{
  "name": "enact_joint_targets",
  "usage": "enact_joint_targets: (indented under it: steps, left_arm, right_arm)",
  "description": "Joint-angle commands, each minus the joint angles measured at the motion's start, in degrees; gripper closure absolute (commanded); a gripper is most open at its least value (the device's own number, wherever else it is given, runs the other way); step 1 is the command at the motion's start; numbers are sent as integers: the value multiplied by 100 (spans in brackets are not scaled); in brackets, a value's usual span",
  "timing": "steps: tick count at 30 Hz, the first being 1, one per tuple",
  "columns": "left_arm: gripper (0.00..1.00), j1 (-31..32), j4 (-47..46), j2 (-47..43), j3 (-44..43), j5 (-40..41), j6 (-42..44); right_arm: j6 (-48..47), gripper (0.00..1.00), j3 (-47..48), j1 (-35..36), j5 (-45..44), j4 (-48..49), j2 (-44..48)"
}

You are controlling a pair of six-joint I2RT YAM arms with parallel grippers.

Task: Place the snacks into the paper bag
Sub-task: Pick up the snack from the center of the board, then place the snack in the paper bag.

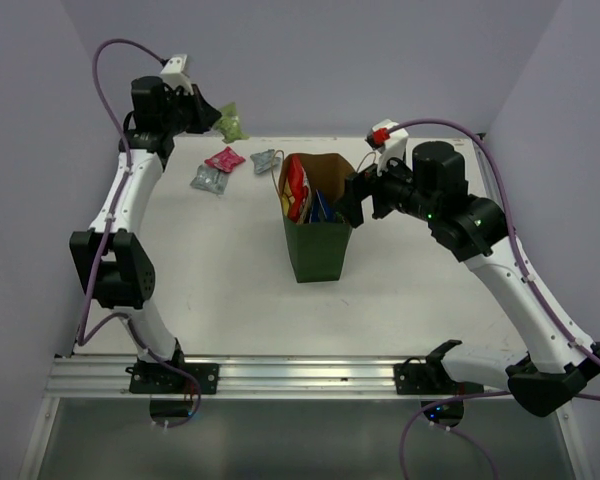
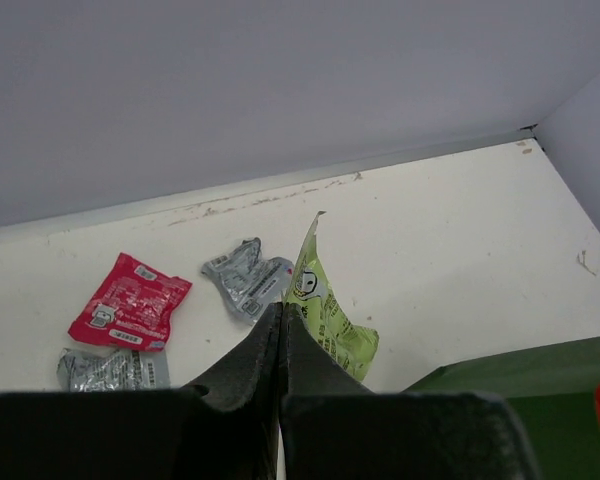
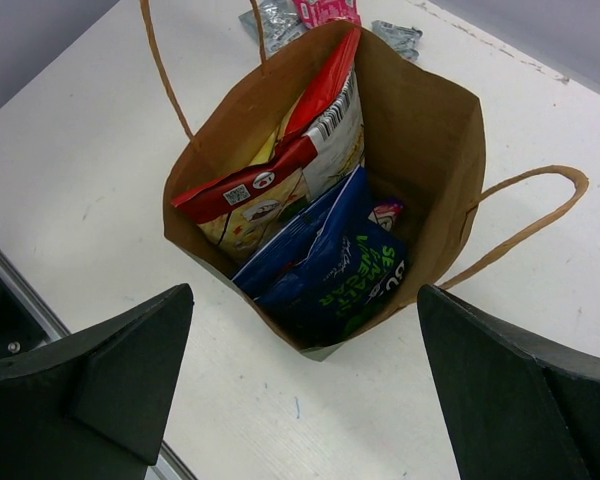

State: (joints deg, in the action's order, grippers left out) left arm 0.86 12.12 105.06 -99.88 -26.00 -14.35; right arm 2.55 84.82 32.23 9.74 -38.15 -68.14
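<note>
Pinching only the green packet's (image 2: 335, 325) edge, the left gripper (image 2: 282, 312) may drop it outside the bag (image 1: 320, 252); the right gripper (image 3: 305, 290) gapes empty.

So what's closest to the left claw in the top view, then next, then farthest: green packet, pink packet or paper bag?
1. The green packet, pinched in the left gripper, back-left.
2. The pink packet, on the table nearby.
3. The paper bag, mid-table, farther right.

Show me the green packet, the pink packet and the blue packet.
green packet (image 2: 328, 312), left wrist view, its printed middle
pink packet (image 2: 130, 302), left wrist view, centre of face
blue packet (image 3: 337, 270), right wrist view, its lettered face
</note>
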Motion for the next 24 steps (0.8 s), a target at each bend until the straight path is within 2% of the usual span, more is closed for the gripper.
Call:
enact_joint_targets:
  steps: [1,14,24]
  left_arm:
    - [100,-34,71,-556,47,-72,169]
    - [100,45,256,-1575,-602,-546,152]
    - [100,853,484,-1620,-1201,-573,415]
  right_arm:
    - [-35,1,-35,-6,-287,80,2]
    - [79,1,-176,3,-420,71,-7]
    - [106,1,-229,-6,-394,71,46]
